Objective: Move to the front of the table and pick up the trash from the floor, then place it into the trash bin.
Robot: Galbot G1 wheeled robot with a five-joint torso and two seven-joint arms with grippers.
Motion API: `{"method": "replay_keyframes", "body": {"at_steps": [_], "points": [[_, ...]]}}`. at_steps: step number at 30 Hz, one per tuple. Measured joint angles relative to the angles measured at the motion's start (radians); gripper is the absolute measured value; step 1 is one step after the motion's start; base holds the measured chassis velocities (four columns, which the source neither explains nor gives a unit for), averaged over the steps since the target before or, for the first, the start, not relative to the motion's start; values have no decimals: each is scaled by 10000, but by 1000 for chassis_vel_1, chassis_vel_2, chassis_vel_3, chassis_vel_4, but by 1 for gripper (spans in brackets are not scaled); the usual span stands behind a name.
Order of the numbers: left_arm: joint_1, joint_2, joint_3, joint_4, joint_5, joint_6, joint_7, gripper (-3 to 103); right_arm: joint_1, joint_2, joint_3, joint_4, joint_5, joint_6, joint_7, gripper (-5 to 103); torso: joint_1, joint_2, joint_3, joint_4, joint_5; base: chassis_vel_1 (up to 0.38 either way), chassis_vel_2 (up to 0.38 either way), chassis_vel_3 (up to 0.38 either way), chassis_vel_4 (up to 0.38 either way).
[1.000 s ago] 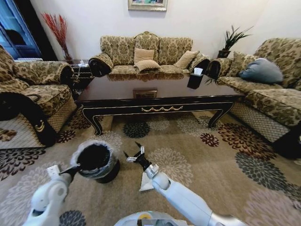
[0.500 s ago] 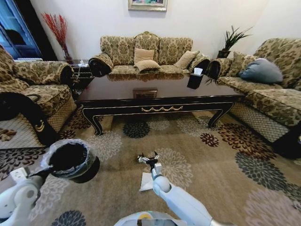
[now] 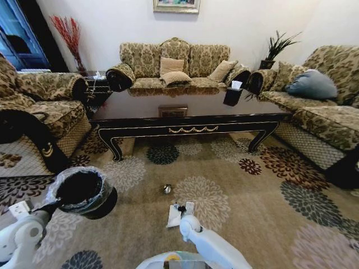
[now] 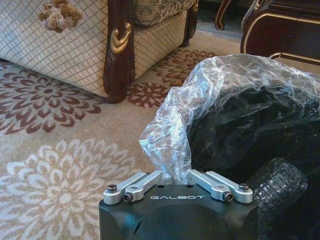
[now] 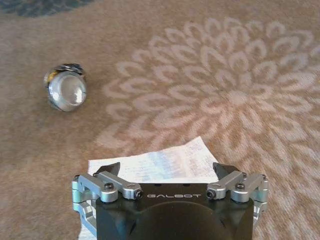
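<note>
1. Trash bin (image 3: 81, 192), pinched at its bag-lined rim by the left gripper (image 4: 177, 181), hangs over the carpet, ready for litter.
2. Right gripper (image 5: 170, 172), fingers spread, hovers above the white paper (image 5: 160, 162); the silvery ball (image 5: 66, 91) lies nearby.

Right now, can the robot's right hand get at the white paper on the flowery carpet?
Probably yes. The right hand hangs open just above the flat white paper on the beige flower-patterned carpet, with nothing between them. The small shiny silvery ball lies off to one side, clear of the way.
</note>
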Motion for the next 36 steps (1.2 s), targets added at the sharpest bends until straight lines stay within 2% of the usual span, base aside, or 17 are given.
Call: {"method": "replay_keyframes", "body": {"at_steps": [18,23,26,29,32,33,36], "points": [[-128,-21,337,104,174,-21,-4,2,-169,148,-200,-158,-6,-379,-36,101,0,0,0,0,0,0,0,0,0],[-124,-24,344,147,177,-48,-3,2,-176,150,-282,-231,-3,-507,-35,91,0,0,0,0,0,0,0,0,0],[-122,-24,359,175,177,-58,-1,2,-167,152,-325,-336,-21,-570,-89,75,0,1,0,0,0,0,0,0,0],[-122,-25,378,182,181,-62,0,2,-155,142,-350,-374,-62,-593,-159,70,0,0,0,0,0,0,0,0,0],[-133,-24,434,187,199,-67,3,2,-147,105,-379,-390,-178,-599,-288,53,0,0,0,0,0,0,0,0,0],[-133,-24,434,187,199,-67,3,2,-147,105,-379,-390,-178,-599,-288,53,0,0,0,0,0,0,0,0,0],[-148,-35,476,187,242,-69,3,2,-146,57,-390,-390,-289,-602,-370,42,0,0,0,0,0,0,0,0,0]]}}
